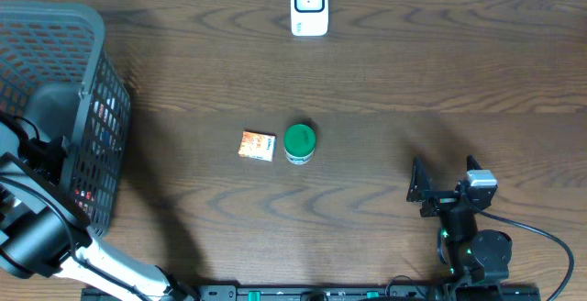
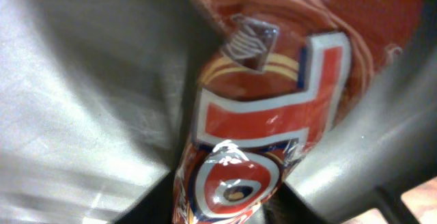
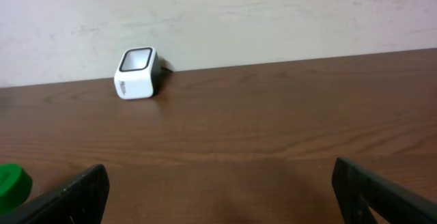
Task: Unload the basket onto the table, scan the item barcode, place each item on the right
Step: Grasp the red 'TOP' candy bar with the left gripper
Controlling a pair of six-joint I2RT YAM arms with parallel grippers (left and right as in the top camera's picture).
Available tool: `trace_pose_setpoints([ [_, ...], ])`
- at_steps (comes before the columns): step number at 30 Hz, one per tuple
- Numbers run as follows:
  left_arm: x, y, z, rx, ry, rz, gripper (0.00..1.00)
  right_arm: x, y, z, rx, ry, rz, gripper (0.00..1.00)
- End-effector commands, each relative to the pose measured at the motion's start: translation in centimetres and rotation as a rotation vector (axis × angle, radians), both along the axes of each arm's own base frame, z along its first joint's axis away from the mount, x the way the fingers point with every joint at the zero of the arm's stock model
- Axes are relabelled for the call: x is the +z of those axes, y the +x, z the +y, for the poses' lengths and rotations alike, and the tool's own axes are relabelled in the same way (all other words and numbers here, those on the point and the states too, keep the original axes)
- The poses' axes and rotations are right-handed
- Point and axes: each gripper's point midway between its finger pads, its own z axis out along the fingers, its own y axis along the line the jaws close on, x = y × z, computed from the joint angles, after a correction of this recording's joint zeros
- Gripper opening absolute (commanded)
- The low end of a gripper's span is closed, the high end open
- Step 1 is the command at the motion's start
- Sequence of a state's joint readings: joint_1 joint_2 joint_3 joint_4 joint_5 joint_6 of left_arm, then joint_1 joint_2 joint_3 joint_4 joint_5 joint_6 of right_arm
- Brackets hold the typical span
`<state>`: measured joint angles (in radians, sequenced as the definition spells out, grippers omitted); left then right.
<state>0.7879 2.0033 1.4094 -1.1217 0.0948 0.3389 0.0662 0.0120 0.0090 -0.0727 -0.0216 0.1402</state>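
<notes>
Packet (image 2: 273,108) sits pinched in the left end effector (image 2: 229,207), down in the basket (image 1: 96,90); right end effector (image 3: 218,186) gapes, idle. Seemingly the pickup step; next, lift clear and show it to the scanner (image 1: 309,5).

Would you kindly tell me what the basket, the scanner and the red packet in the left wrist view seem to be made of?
Basket: probably moulded grey plastic, matte; its walls are a regular open mesh. Scanner: hard white plastic, smooth with a slight sheen, dark window. Red packet: likely thin glossy film; it wrinkles and carries bright glare spots.
</notes>
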Motion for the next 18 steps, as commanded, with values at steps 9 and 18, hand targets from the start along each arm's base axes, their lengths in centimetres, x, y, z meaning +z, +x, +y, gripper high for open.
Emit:
trace_pose_setpoints([
  [9,0.1,1.1,0.2,0.017,-0.009,-0.032,0.19,-0.1,0.0,0.1,0.002,-0.015,-0.001,0.99],
  [18,6.7,3.6,2.7,0.085,0.080,-0.106,0.19,-0.1,0.0,0.1,0.002,-0.015,-0.001,0.99],
])
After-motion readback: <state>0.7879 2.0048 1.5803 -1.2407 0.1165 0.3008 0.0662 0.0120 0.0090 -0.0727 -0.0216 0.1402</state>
